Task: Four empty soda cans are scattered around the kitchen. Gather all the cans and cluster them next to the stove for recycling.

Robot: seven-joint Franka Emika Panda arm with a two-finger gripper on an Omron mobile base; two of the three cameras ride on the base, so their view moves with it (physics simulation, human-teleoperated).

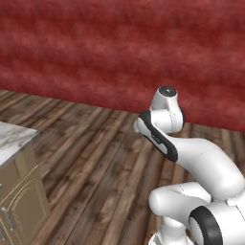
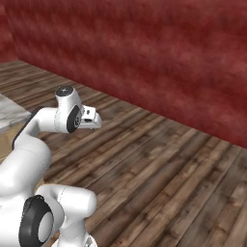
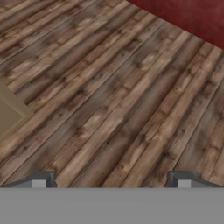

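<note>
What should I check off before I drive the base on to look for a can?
1. Hand open with nothing between its fingertips: ok, the two dark tips stand wide apart over bare floor.
2. Brown wooden plank floor ahead free of obstacles: ok in all three views.
3. Beige cabinet with the white marble top beside the base: ok for now, it stands apart from the arm, but close on the left.
4. Arm folded in over the base: ok.
5. Dark red wall ahead: ok, it stands apart from the arm across open floor.
6. A can or the stove located: cannot tell.
</note>
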